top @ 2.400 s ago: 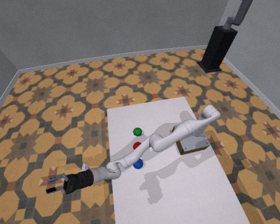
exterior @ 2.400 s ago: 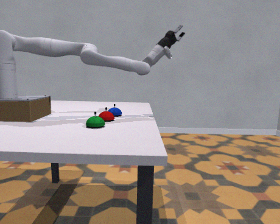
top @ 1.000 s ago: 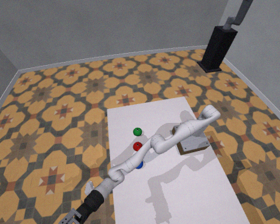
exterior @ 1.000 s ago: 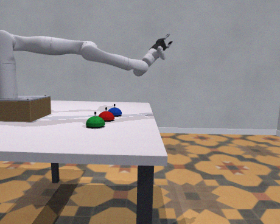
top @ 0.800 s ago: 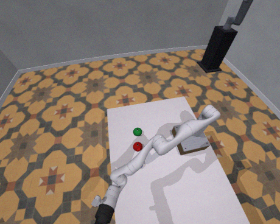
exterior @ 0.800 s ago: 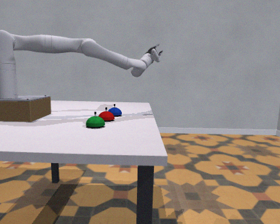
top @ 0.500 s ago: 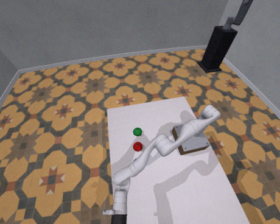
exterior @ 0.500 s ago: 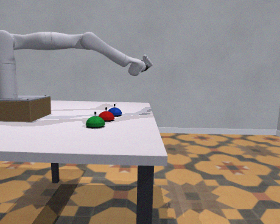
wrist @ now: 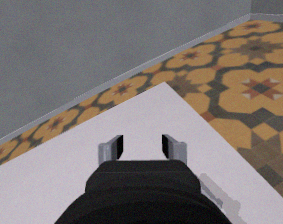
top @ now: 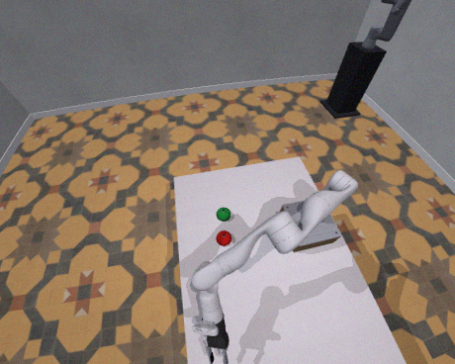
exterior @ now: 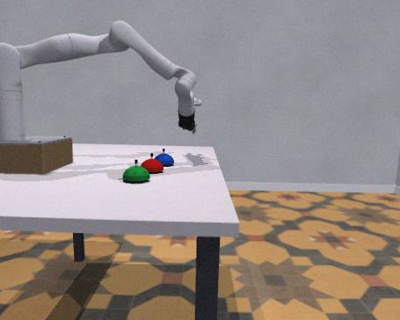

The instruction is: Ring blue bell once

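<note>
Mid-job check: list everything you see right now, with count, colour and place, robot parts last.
Blue bell: one, far end of the row, hidden by the arm from above.
Red bell: one, middle.
Green bell: one, nearest the exterior camera.
Table: one, white top, dark legs.
Pedestal: one, black, room corner, grey robot arm on top.
Base block: one, brown, on the table.
Arm: one, white, bent downward.
Gripper: one, black, open, empty, above the table.

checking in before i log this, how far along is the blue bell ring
Done: nothing visible yet; the blue bell, red bell and green bell sit in a row untouched. In hand: the open, empty pincer hangs pointing down, above the table and apart from the blue bell. Left: descend, press its button fully once, release, lift away.
</note>
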Robot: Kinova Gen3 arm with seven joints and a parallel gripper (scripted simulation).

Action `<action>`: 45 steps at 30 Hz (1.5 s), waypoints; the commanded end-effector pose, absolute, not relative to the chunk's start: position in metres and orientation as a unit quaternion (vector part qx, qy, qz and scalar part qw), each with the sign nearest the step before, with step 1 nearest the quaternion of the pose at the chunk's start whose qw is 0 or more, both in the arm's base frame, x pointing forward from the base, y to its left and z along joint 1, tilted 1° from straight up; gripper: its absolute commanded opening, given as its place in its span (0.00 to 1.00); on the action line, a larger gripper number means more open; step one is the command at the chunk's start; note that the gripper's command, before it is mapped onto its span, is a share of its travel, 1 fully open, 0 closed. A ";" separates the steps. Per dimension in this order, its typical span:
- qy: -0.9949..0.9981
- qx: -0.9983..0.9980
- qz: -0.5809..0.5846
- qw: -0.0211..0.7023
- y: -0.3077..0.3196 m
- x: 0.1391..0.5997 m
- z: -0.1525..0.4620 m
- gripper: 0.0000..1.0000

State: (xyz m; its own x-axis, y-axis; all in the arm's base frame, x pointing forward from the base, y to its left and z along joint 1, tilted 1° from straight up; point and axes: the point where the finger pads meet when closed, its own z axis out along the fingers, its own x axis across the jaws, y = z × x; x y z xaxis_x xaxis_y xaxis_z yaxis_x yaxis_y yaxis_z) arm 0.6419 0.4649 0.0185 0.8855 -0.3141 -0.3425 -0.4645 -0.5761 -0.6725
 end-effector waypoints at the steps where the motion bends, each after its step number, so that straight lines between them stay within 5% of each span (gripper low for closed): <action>1: 0.210 -0.898 0.070 0.379 0.451 0.635 0.028 1.00; 14: 0.159 -0.958 0.029 0.238 0.339 0.610 0.003 1.00; 45: 0.142 -0.974 0.017 0.178 0.286 0.598 0.003 1.00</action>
